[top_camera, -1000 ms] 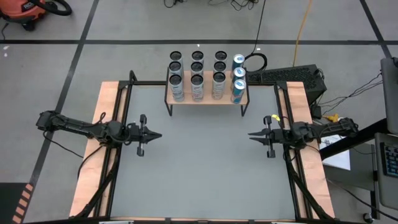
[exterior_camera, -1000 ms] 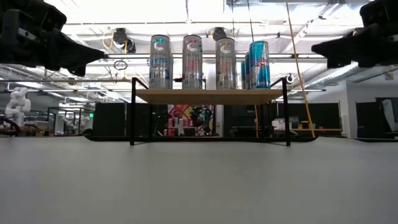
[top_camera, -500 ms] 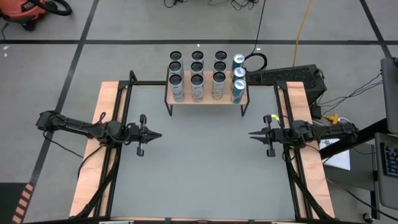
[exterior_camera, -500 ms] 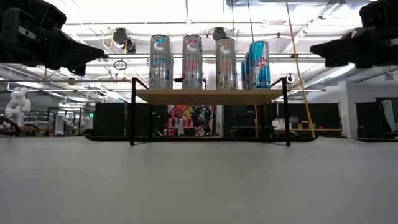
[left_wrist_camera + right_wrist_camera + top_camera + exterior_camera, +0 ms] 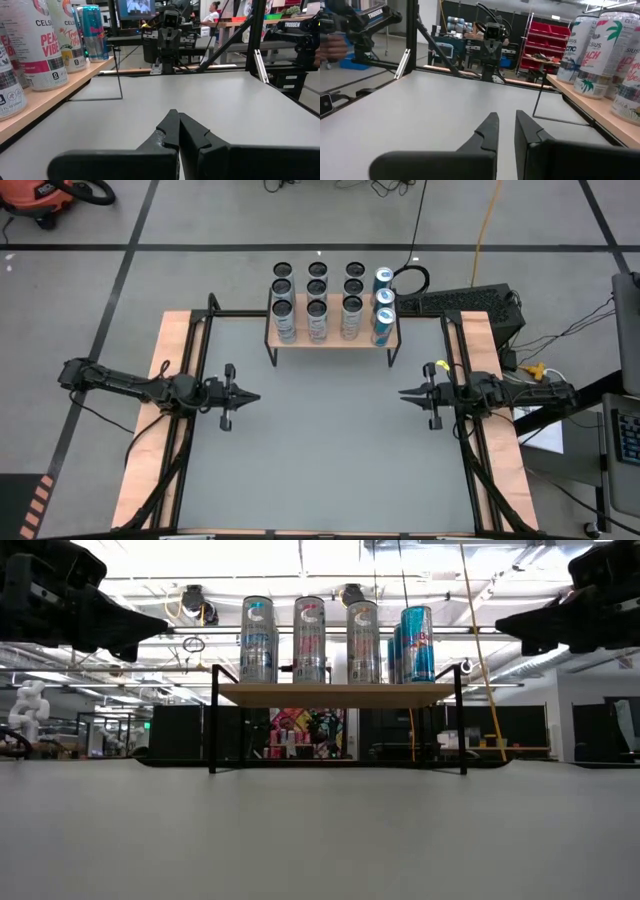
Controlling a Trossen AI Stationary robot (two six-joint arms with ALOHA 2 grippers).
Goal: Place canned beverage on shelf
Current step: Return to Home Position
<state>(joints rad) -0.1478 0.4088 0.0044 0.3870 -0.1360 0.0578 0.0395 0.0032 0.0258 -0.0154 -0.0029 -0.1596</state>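
Tabletop [image 5: 320,455], grey, fills the lower half of the high view, nearest the camera. Midway up that frame the two arms reach in from the side edges. The left hand [image 5: 252,397] sits at centre left, its fingers clenched together on nothing. The right hand [image 5: 404,393] sits at centre right, shut, with nothing in it. Both hover above the surface, pointing at each other and well apart. Farther back, at upper centre, the shelf [image 5: 335,694] stands at the far edge. Twelve cans stand upright on its plank in four columns of three. The white cans [image 5: 317,326] fill three columns, and the blue cans [image 5: 382,328] fill the rightmost.
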